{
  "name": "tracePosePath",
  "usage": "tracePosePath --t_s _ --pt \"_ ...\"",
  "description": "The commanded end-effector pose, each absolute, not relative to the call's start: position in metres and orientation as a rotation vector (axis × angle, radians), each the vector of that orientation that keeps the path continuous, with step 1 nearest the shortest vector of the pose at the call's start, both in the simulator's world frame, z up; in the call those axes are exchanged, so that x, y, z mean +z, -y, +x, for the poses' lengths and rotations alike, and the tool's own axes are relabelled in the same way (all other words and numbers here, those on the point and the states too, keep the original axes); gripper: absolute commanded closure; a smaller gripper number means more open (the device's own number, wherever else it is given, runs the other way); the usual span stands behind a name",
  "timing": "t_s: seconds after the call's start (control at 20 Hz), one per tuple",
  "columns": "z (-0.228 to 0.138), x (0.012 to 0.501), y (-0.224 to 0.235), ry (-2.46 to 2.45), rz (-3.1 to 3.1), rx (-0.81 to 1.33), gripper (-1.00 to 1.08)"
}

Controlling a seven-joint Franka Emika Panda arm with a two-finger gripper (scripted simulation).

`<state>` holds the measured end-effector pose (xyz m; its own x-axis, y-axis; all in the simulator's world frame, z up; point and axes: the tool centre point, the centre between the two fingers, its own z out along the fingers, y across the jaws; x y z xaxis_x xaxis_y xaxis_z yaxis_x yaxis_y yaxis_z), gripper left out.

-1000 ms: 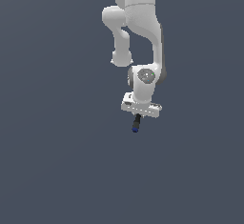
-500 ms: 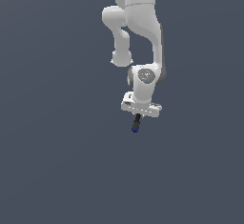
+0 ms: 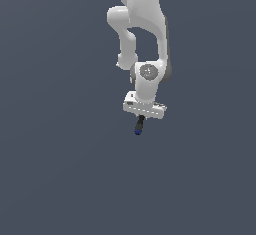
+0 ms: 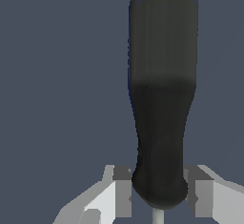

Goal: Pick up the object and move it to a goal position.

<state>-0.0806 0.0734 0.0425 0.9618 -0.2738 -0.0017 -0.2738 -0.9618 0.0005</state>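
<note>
The object (image 3: 139, 125) is a short black rod with a blue tip, hanging below the white gripper (image 3: 141, 117) in the exterior view. The gripper is shut on the rod's upper end, and the blue tip points down and slightly toward the exterior view's left. In the wrist view the object (image 4: 162, 99) fills the middle of the picture, its black end clamped between the two grey fingertips (image 4: 123, 189), with the blue tip at the far end. The white arm (image 3: 142, 34) reaches down from above. Nothing marks a goal position in either view.
A plain dark grey-blue surface (image 3: 55, 169) fills the background in both views. No other objects, containers or edges show.
</note>
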Motion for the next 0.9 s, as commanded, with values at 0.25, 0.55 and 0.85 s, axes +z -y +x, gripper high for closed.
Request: tracePosePath --t_s 0.25,0.55,0.85 --pt "-0.093 0.091 -0.038 0.435 3.112 0.000 1.08" --pt "-0.107 0.143 0.000 0.436 3.113 -0.001 1.08" --pt "-0.119 0.193 0.036 0.436 3.114 -0.001 1.08"
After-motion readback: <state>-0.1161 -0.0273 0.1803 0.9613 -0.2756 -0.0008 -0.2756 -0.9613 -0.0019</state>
